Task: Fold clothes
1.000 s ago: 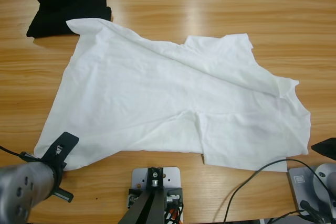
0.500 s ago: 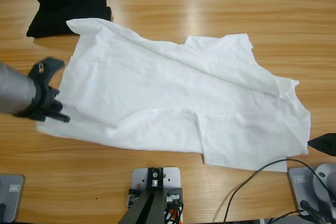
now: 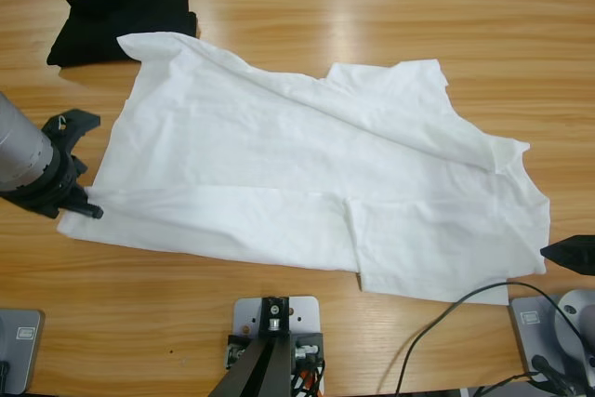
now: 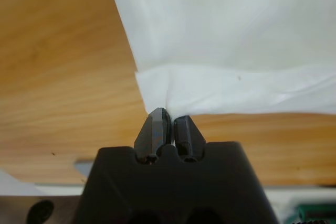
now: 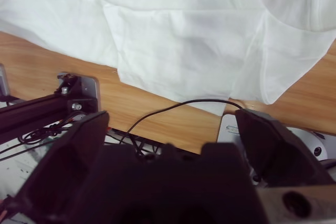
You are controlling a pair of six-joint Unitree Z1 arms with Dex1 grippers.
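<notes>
High view: the white T-shirt (image 3: 307, 174) is spread crumpled across the middle of the wooden table (image 3: 297, 6), with a diagonal fold running from upper left to right and a flap turned over at its near edge. A black folded garment (image 3: 121, 23) is seen at the far left corner, touched by the shirt's upper-left tip. The left gripper (image 3: 79, 202) is seen at the left edge, at the shirt's lower-left corner. Only a black tip of the right gripper (image 3: 569, 255) is seen at the right edge, just beside the shirt's right side and apart from it. Left wrist view: the left gripper (image 4: 169, 124) is seen with its jaws pressed together on a thin edge of the T-shirt (image 4: 236, 40), whose doubled corner lies on the wood. Right wrist view: the right gripper (image 5: 170, 129) is held with jaws wide apart, nothing between them; the T-shirt (image 5: 184, 30) is seen ahead, collar label at the top right, and a black cable (image 5: 178, 106) lies near its edge.
</notes>
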